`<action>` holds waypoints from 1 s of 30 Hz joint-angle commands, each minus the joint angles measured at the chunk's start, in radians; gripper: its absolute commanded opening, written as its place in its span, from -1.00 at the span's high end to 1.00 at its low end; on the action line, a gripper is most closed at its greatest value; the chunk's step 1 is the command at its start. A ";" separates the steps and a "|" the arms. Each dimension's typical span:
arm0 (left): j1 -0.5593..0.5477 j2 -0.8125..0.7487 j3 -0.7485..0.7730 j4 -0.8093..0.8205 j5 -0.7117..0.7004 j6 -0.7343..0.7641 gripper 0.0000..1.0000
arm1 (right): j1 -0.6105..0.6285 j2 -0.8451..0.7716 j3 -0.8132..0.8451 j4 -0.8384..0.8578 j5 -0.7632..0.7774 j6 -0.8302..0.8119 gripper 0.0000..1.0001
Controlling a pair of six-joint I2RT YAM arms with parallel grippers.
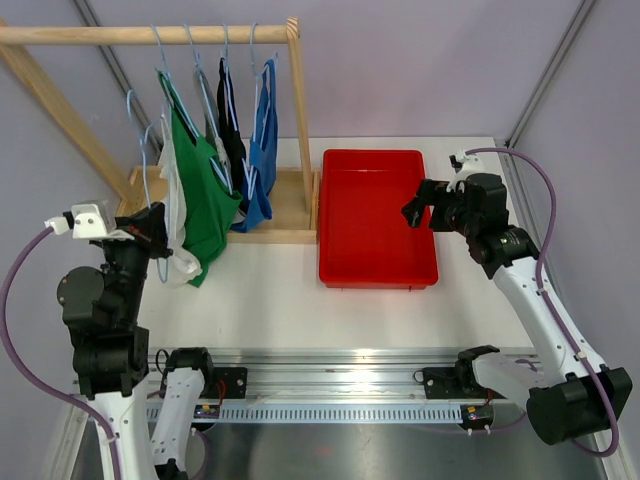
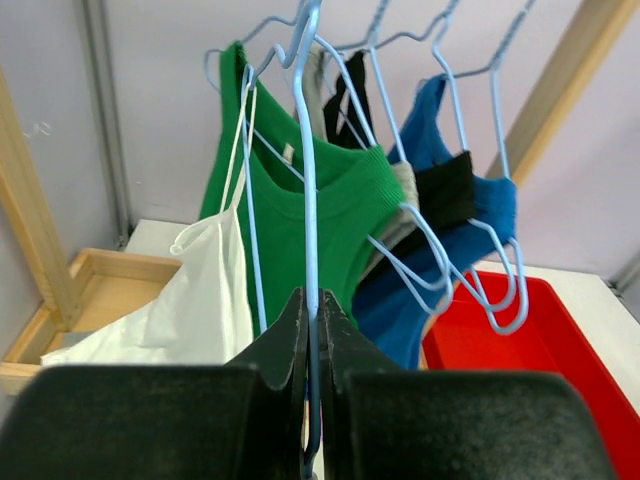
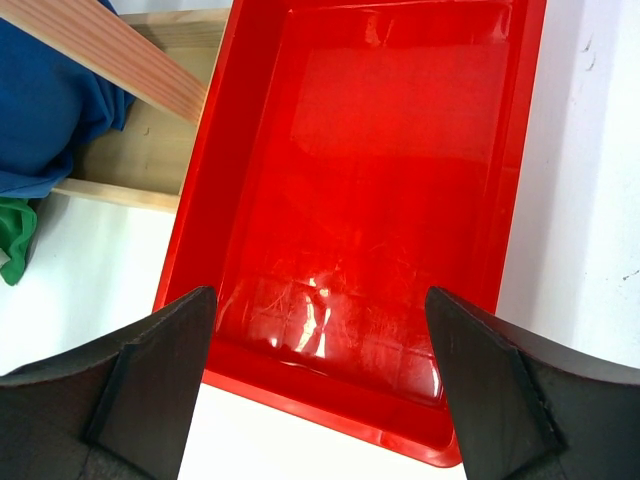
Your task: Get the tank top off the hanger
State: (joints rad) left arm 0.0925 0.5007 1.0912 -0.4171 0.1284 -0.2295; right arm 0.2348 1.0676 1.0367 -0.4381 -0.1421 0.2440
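My left gripper is shut on the lower wire of a light-blue hanger, which runs up between the jaws. A white tank top droops from that hanger by a thin strap, its body sagging to the left. In the top view the left gripper sits at the rack's left end beside the white tank top, and the hanger's hook appears below the rail. My right gripper hovers open over the red bin, jaws wide with nothing between them.
Green, black and blue tank tops hang on wire hangers from the wooden rail. The rack's wooden base stands left of the red bin. That bin holds nothing.
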 commanded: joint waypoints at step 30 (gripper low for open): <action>0.026 -0.372 -0.039 -0.454 0.379 -0.068 1.00 | 0.162 0.103 0.048 0.093 -0.030 -0.049 -0.83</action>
State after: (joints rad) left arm 0.1081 0.1436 1.0538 -0.8803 0.4171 -0.2733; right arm 0.3595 1.1526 1.0389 -0.3859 -0.1841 0.2226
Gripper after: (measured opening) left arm 0.024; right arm 0.918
